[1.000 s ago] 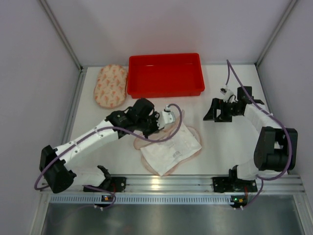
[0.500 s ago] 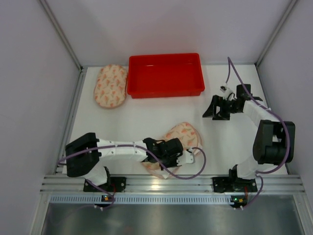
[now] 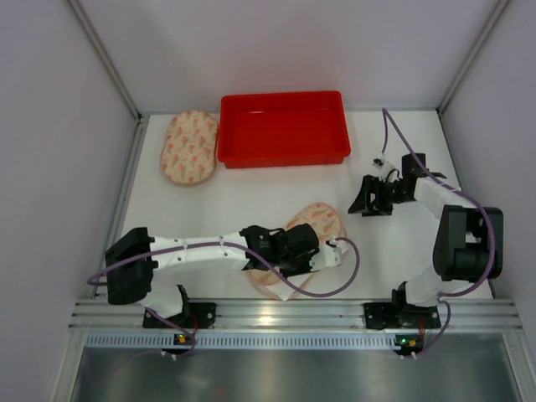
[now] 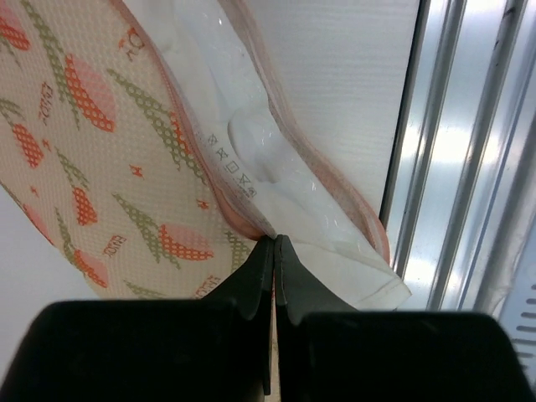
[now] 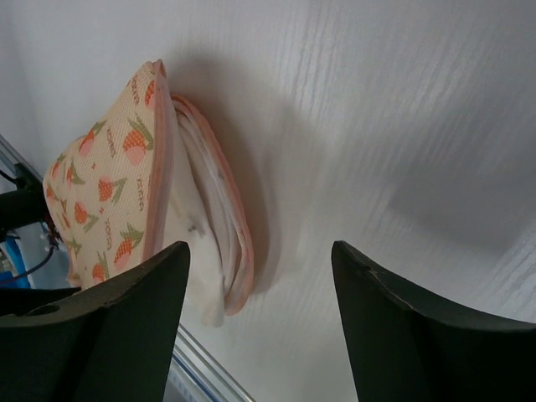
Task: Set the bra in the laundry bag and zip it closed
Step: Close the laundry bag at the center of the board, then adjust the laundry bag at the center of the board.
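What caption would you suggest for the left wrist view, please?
Closed left gripper pinches the rim of the laundry bag beside the metal rail.

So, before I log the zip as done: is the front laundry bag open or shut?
Open. The laundry bag gapes along one side: its patterned top stands off the lower pink rim, white fabric showing between.

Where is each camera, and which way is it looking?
Top: high behind the bases, looking down at the white table; left arm, right arm show.
Left wrist: on the left arm, facing the peach patterned mesh laundry bag; shut left gripper pinches its rim.
Right wrist: on the right arm, facing that bag; open right gripper shows.
Shared: all see the bag.
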Tool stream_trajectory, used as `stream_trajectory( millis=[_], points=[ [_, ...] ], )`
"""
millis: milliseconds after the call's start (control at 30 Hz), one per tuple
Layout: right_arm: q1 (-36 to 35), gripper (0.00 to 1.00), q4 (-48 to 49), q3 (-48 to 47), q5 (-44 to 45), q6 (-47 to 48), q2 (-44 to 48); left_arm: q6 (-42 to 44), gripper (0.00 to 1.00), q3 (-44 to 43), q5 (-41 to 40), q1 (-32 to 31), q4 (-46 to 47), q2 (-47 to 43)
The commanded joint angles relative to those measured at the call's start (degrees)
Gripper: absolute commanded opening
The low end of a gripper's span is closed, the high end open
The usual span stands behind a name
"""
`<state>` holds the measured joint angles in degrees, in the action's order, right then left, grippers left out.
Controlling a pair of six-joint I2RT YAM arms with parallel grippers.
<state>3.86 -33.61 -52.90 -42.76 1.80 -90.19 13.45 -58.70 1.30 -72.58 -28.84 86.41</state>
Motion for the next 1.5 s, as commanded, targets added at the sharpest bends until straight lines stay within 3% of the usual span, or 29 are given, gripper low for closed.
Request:
stream_trajectory(
  millis=[0,167,433,567,700,933,1000,1033,1133,1300,1400,1467],
  points=[
    [-0.3,0.69,1.8,-2.5,0.0,0.7,0.9,-3.2,0.00,-5.2,3.9,0.1,-3.5,-0.6],
    [-0.3,0.65,2.7,-3.3,0.0,-0.7,0.3,-8.0,0.00,-8.1,9.9,-0.3,-4.7,2.5],
    [-0.3,0.63,2.6,-1.9,-0.2,0.1,0.8,-9.8,0.00,-8.4,10.0,-3.2,-4.3,13.9],
    [-0.3,0.63,1.4,-3.9,-0.3,1.2,0.5,-6.4,0.00,-7.8,5.1,-3.7,-3.9,17.8],
    [-0.3,0.62,-0.1,-6.2,-0.1,2.4,0.3,2.9,0.00,-3.8,-3.4,-3.7,-2.2,18.6],
    [-0.3,0.61,-0.1,-8.6,-0.8,3.1,-1.0,25.9,0.04,5.5,-9.5,-0.1,5.3,8.2],
    [-0.3,0.62,0.4,-9.7,-1.2,2.3,-1.6,31.8,0.15,7.0,-9.4,1.6,5.4,4.7],
    [-0.4,0.63,0.7,-10.2,-1.3,2.1,-1.6,32.9,0.31,7.1,-9.0,2.3,5.2,3.4],
    [-0.7,0.63,2.9,-11.6,-0.9,0.9,-1.7,33.7,0.46,6.8,-7.9,4.0,4.0,-3.1],
    [-2.9,0.62,9.1,-14.6,0.1,-3.8,-3.9,28.7,0.49,4.3,-3.2,4.3,-3.2,-13.3],
    [-6.7,0.62,12.6,-16.6,2.0,-4.8,-6.0,27.2,0.42,3.7,2.7,4.3,-12.5,-16.8],
    [-9.5,0.61,13.7,-18.3,3.6,-4.7,-8.5,27.9,0.29,4.9,3.8,4.2,-17.7,-17.8]
  ],
)
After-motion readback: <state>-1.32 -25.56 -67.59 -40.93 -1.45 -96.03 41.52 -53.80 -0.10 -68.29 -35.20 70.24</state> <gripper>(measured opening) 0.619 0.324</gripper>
